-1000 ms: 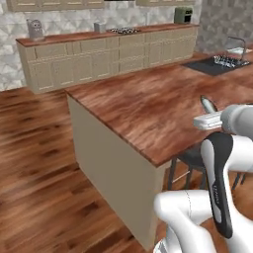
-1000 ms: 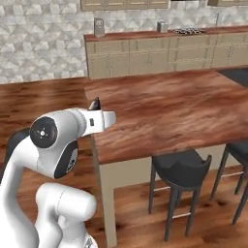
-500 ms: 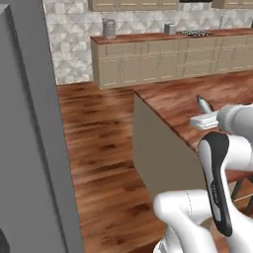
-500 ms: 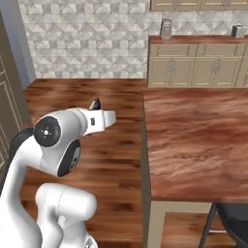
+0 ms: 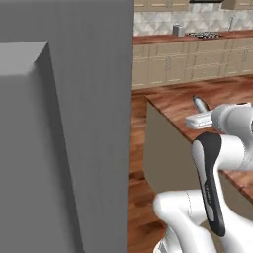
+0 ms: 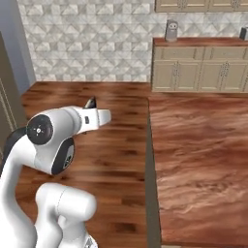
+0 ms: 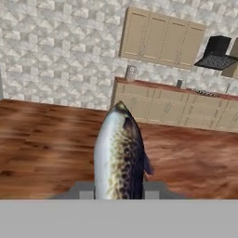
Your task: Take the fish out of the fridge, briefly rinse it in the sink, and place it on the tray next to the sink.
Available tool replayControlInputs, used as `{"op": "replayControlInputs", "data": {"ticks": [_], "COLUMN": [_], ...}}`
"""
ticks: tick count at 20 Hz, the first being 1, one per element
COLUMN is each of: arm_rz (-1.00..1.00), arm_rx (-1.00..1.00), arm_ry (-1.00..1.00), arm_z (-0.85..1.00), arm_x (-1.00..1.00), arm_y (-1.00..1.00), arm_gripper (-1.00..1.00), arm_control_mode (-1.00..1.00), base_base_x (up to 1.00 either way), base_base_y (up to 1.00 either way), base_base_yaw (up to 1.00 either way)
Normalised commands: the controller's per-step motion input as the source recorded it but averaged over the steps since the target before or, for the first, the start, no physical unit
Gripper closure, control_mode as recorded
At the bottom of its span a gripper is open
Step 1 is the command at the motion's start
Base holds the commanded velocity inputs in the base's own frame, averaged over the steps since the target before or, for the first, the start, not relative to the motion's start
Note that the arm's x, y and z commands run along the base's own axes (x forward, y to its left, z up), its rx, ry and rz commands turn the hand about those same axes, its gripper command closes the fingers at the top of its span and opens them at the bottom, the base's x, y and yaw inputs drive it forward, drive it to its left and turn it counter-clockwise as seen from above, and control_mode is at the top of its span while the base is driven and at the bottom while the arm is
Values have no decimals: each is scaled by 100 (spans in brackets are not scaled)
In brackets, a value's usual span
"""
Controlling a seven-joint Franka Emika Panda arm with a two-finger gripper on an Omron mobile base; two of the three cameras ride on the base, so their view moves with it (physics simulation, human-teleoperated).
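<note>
Gripping the fish point(image 7: 120, 153), tool point(image 7: 115, 189) closed around it, fridge point(image 5: 64, 123) beside

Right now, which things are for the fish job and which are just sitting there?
For the job: the fish, pinched in the gripper; the grey fridge.
Just there: wooden island counter, far cabinets, black range hood.

One fish point(image 7: 121, 153) is counted, held between two fingers point(image 7: 84, 191). One fridge point(image 5: 64, 123) is seen. Two worktops are counted: an island worktop point(image 6: 198, 160) and a far worktop point(image 7: 186, 91). One range hood point(image 7: 216, 53) is seen.
</note>
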Motion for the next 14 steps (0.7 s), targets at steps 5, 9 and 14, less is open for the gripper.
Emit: {"op": "replayControlInputs", "data": {"ticks": [5, 9, 14], "arm_rz": [0, 0, 0], "arm_rx": [0, 0, 0], "arm_ry": [0, 0, 0], "arm_z": [0, 0, 0], "arm_x": [0, 0, 0], "arm_y": [0, 0, 0], "arm_gripper": [100, 100, 100], "arm_control_mode": [100, 100, 100], "base_base_x": [100, 100, 100], "base_base_y": [-6, 54, 99], "base_base_yaw": [2, -4, -19]}}
